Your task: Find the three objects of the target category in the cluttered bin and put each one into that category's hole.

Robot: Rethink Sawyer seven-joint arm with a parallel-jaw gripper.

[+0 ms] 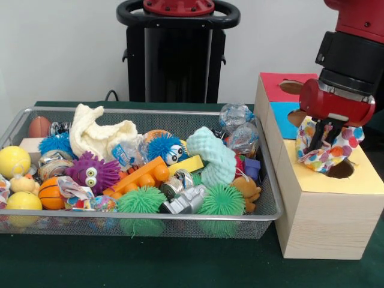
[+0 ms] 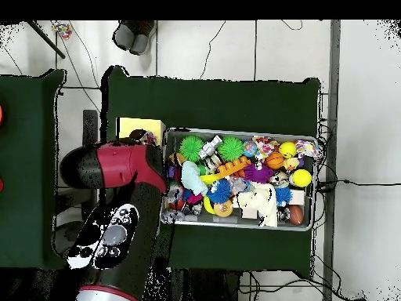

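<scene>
My gripper point(image 1: 320, 143) hangs over the pale wooden box and is shut on a bunch of white polka-dot cloth point(image 1: 331, 153). The bunch hangs just above and to the left of the round hole point(image 1: 342, 170) in the yellow face point(image 1: 366, 179). The silver wire-mesh bin point(image 1: 150, 216) stands to the left, full of toys. A second polka-dot bunch point(image 1: 71, 193) lies near the bin's front left by an orange basketball. A third point(image 1: 3, 187) shows partly at the left edge. In the overhead view the arm point(image 2: 117, 168) hides the gripper, beside the bin point(image 2: 239, 131).
Behind the yellow face are the blue-faced hole point(image 1: 298, 117) and the red-faced hole point(image 1: 292, 87). In the bin are a cream knitted cloth point(image 1: 96, 135), foil wrappers point(image 1: 237, 118), a mint sponge point(image 1: 213, 157), green spiky balls point(image 1: 141, 200) and yellow balls point(image 1: 13, 161). The black pedestal point(image 1: 178, 57) stands behind.
</scene>
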